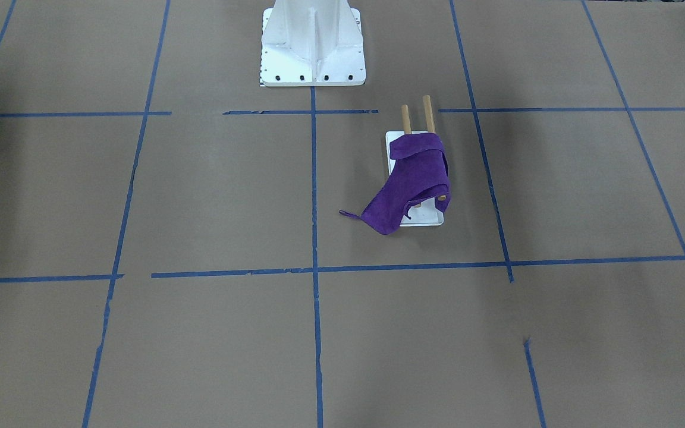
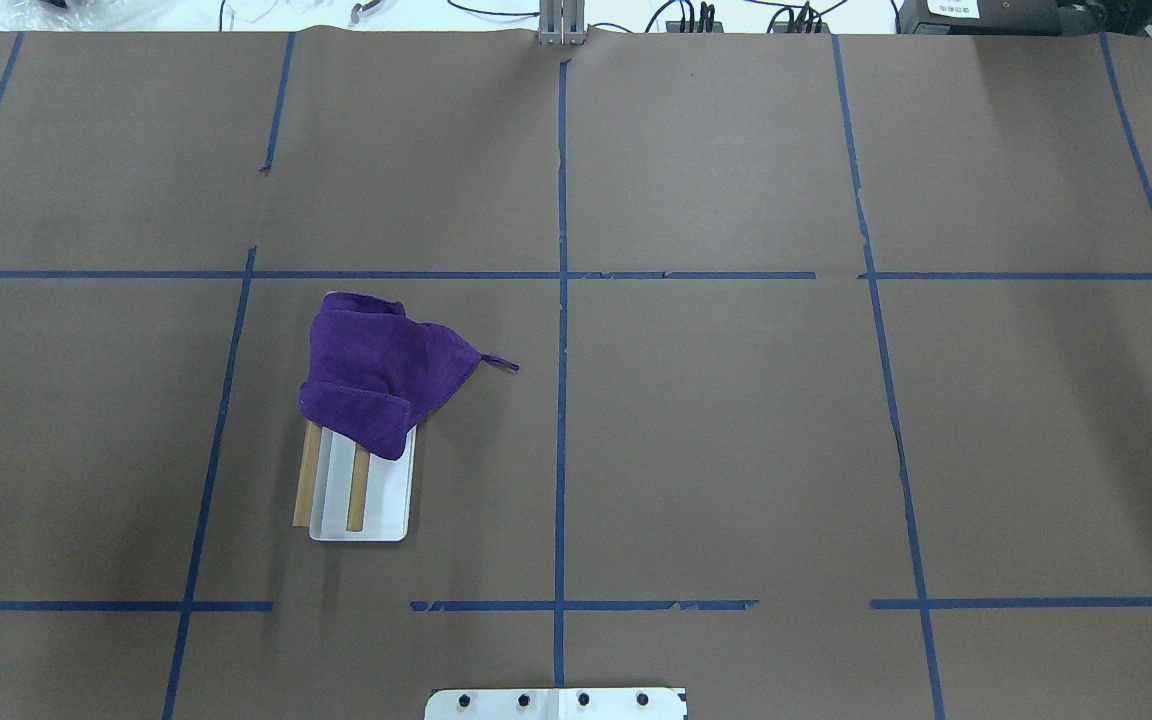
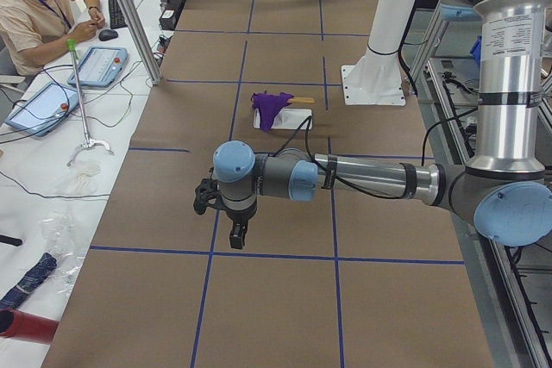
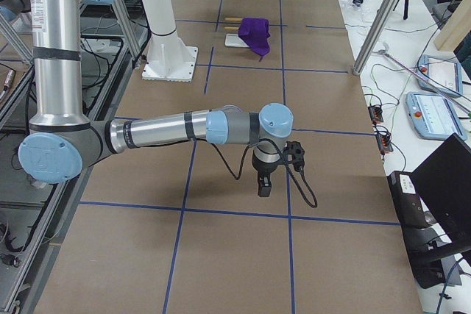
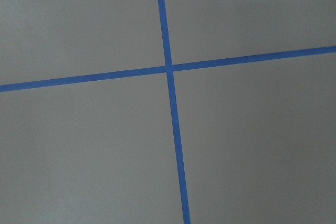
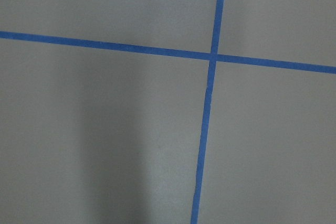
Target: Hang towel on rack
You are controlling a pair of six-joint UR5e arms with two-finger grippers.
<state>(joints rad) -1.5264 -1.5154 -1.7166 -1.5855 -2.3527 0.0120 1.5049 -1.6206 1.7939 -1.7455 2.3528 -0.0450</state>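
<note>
Overhead exterior: towel [image 2: 376,370] lopsided on rack [image 2: 386,500].
Well apart from left pincer [image 3: 235,237], right pincer [image 4: 263,189]; both empty, cannot tell whether either is open or closed. Liable to slip onto worktop [image 2: 736,450].

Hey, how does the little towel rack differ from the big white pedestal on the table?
The rack is small, a flat plate carrying two wooden rods; the pedestal is larger, with a ribbed upright column. The pedestal's plate shows bolts along its edge; the rack's shows none. The towel drapes over the rack; the pedestal is bare. Both are white.
</note>
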